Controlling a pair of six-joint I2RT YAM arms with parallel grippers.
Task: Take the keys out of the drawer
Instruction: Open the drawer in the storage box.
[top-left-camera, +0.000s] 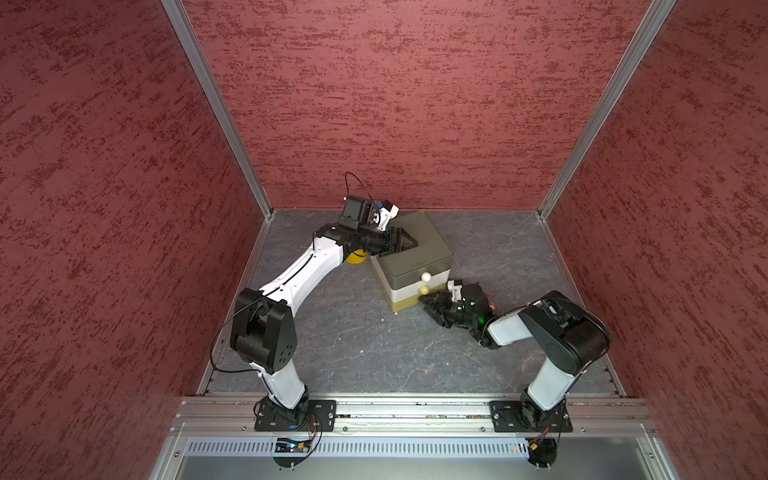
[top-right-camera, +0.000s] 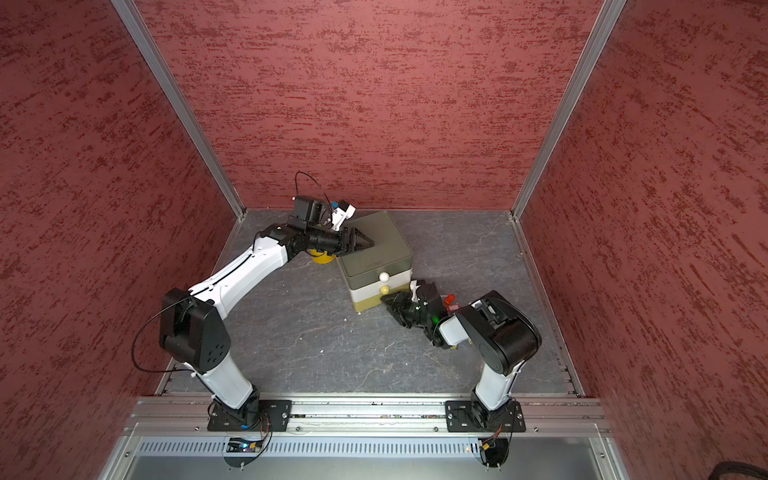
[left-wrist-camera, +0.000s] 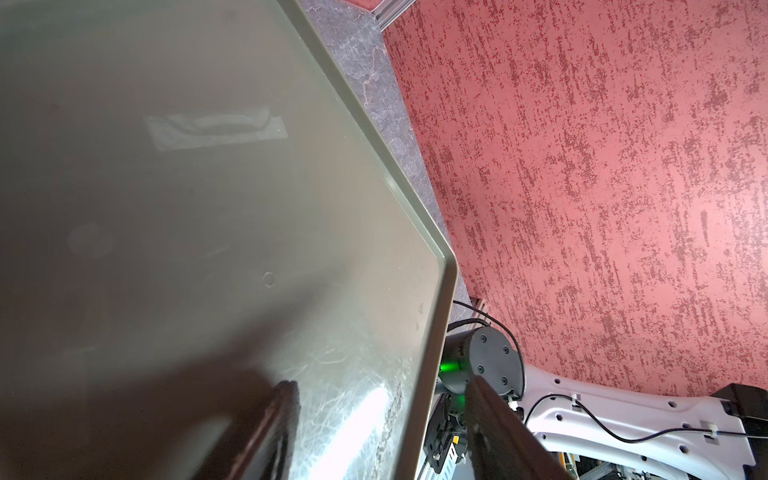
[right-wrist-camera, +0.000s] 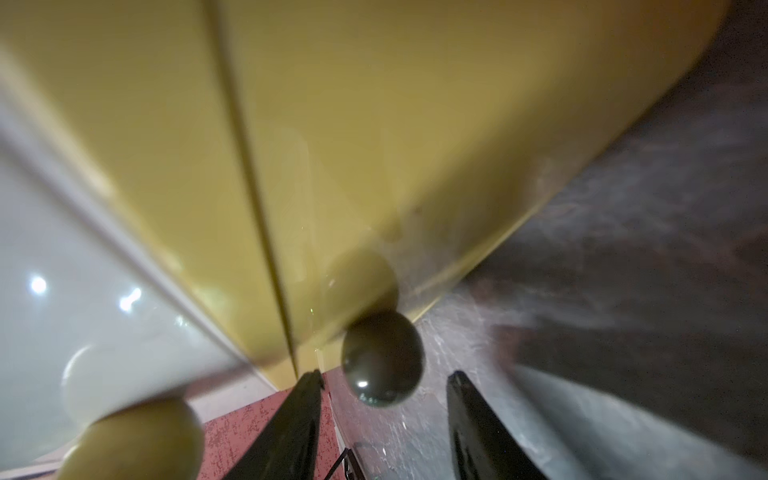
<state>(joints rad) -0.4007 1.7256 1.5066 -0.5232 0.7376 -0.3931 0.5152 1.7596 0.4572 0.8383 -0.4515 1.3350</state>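
Observation:
A small three-drawer chest (top-left-camera: 415, 245) stands at the back of the floor, with all its drawers looking shut. My right gripper (right-wrist-camera: 384, 390) is open, and the bottom mustard drawer's (right-wrist-camera: 374, 124) dark green knob (right-wrist-camera: 382, 357) sits just ahead of its fingertips. In both top views this gripper (top-right-camera: 384, 298) lies low at the chest's front. My left gripper (left-wrist-camera: 382, 415) is open on the chest's olive top (left-wrist-camera: 187, 208), one finger over the lid and one past its edge. A small red tag (top-right-camera: 449, 299), perhaps one of the keys, lies beside my right wrist. Any other keys are hidden.
A yellow round object (top-left-camera: 355, 257) sits on the floor under my left wrist, beside the chest. A white knob (top-left-camera: 426, 275) and a yellow knob (top-left-camera: 424, 289) mark the upper drawers. Red walls close in the grey floor (top-left-camera: 374, 353) on three sides.

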